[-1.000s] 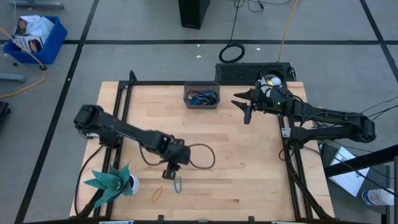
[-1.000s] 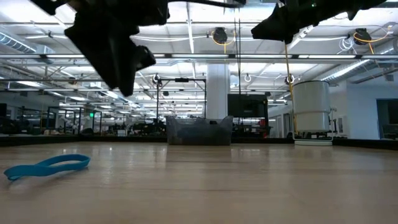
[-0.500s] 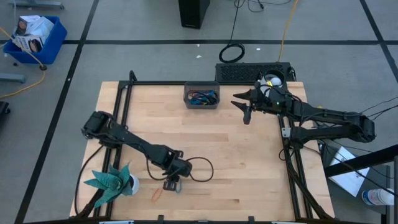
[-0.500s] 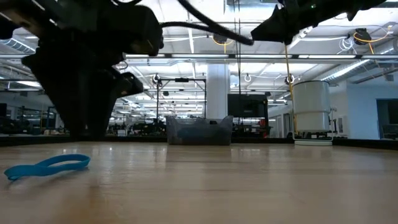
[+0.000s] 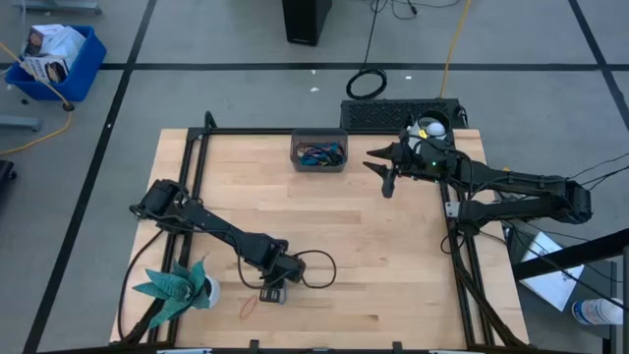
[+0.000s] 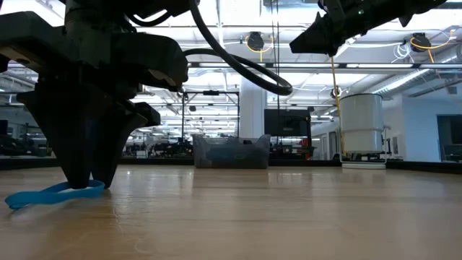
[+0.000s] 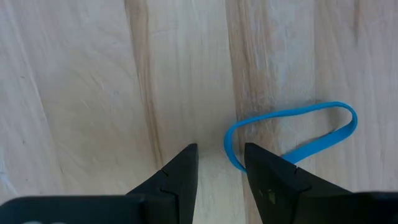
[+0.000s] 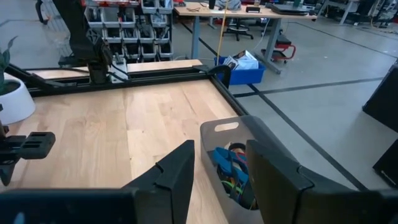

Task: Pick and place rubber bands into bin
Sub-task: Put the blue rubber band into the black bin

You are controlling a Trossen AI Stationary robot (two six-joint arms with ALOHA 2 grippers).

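A blue rubber band [image 7: 292, 134] lies flat on the wooden table near its front edge; it also shows in the low view [image 6: 50, 193]. My left gripper [image 7: 221, 165] is open, pointing down, its fingertips at the table top [image 6: 90, 180]. The band's far end lies between the fingertips. An orange band [image 5: 248, 307] lies just left of it. The dark grey bin [image 5: 318, 153] at the far middle holds several coloured bands. My right gripper [image 5: 385, 175] is open and empty, raised to the right of the bin. My left gripper comes from above, pointing down, with one end of the blue band [image 7: 239, 163] between its open fingers. The band runs under or beside one finger [image 7: 267, 177]. I cannot tell whether the finger touches it. The band lies slack on the table.
A green plant in a white pot [image 5: 177, 285] stands at the near left corner. The left arm's black cable loops over the table [image 5: 316, 267]. Black frame rails [image 5: 193, 177] run along the table's sides. A blue crate [image 5: 54, 59] and a coiled cable [image 5: 366, 84] sit on the floor.
My left gripper has gone toward the table's near edge and down, from above the table to the table top at the blue band's end. Its fingers stay open. The blue band has stayed where it was.
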